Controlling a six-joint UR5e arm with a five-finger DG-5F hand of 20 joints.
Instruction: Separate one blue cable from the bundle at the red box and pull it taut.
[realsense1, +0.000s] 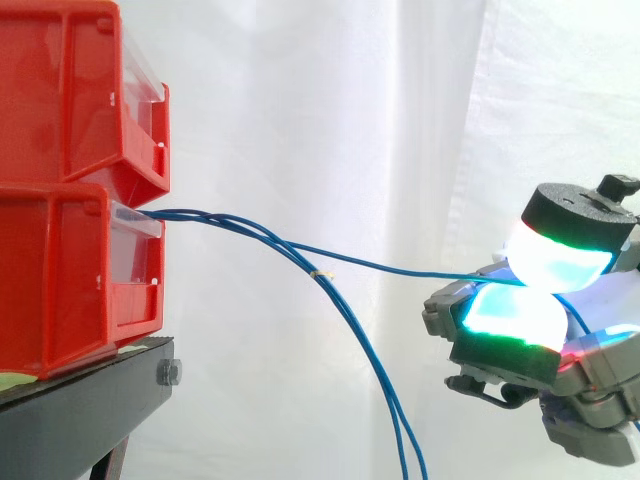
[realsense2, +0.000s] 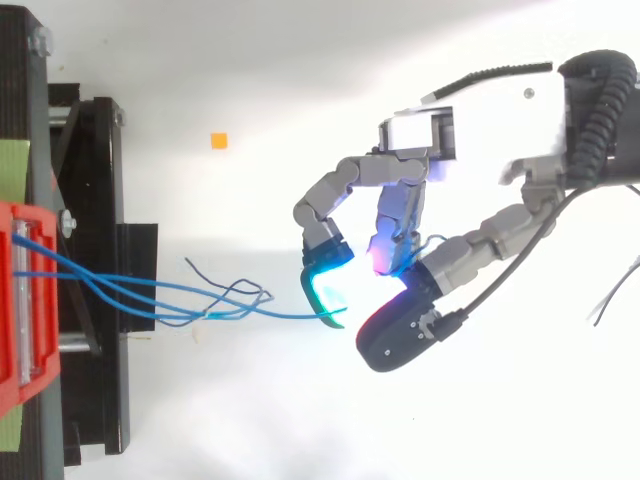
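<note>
Hand (realsense1: 520, 325) pinched one blue cable (realsense1: 400, 266) between two pads, at 3 o'clock from the red box (realsense1: 60, 280); the bundle (realsense1: 322, 275) sagged toward 6 (loose). Best to pull steadily toward 3 with a firm pinch.

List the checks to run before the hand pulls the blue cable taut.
1. Grip: ok. The hand pinches one blue cable between its fingertips.
2. Tension: not ok. The cable curves between the lower red bin and the hand.
3. Separation: cannot tell. The other cables hang down, but a pale tie sits right where they part from the held one.
4. Bin seating: ok. The bin rests on the black stand.
</note>
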